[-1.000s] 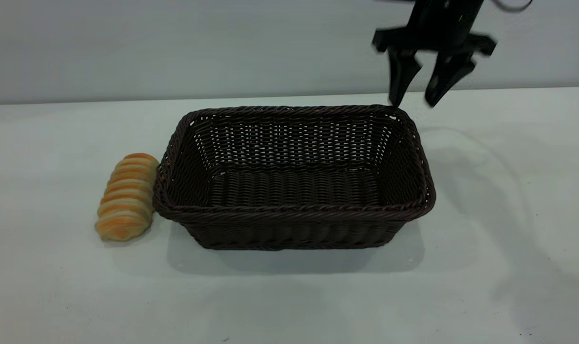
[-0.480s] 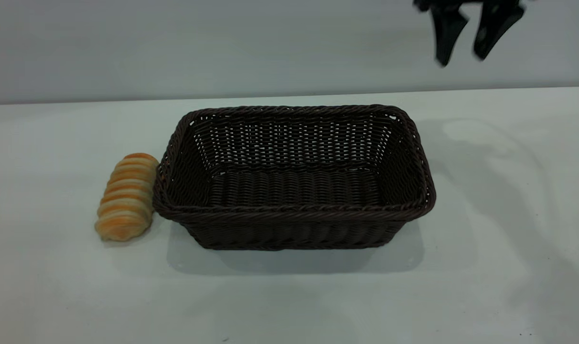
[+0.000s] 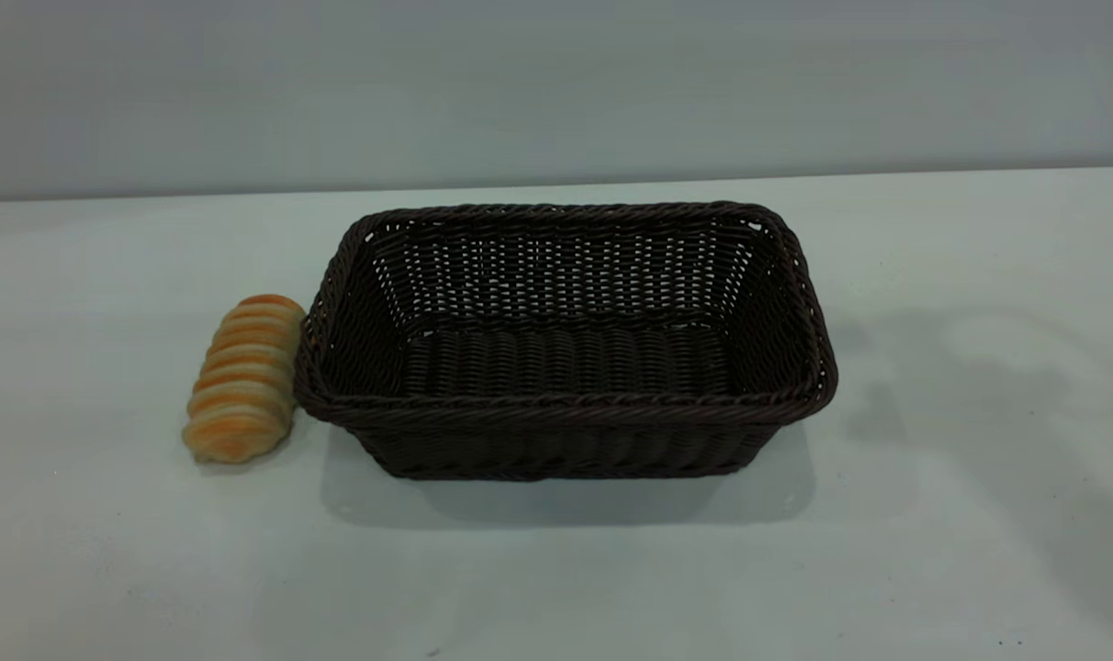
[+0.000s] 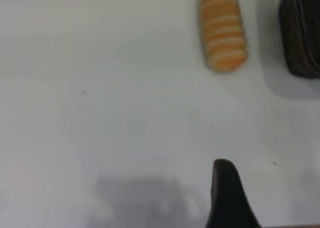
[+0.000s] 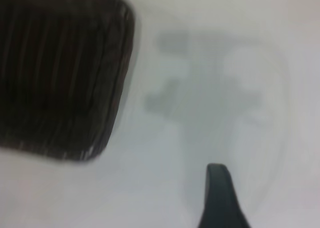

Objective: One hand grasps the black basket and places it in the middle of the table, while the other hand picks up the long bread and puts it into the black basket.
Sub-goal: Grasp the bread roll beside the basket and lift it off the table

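Observation:
The black basket (image 3: 566, 408) stands empty in the middle of the table (image 3: 961, 514). The long bread (image 3: 244, 378) lies on the table just left of the basket, its far end close against the basket's left rim. Neither gripper shows in the exterior view. In the left wrist view a single black finger (image 4: 226, 198) hangs over bare table, well short of the bread (image 4: 222, 30) and the basket corner (image 4: 302, 33). In the right wrist view a single finger (image 5: 220, 200) is above bare table beside the basket's end (image 5: 60, 73). Nothing is held.
Bare tabletop lies in front of and to the right of the basket. A faint arm shadow (image 3: 1006, 367) falls on the table at the right. A plain grey wall (image 3: 556, 83) stands behind the table's far edge.
The open right gripper, which hung over the basket's far right corner, has risen up and to the right and left the exterior view. Basket and bread have not moved.

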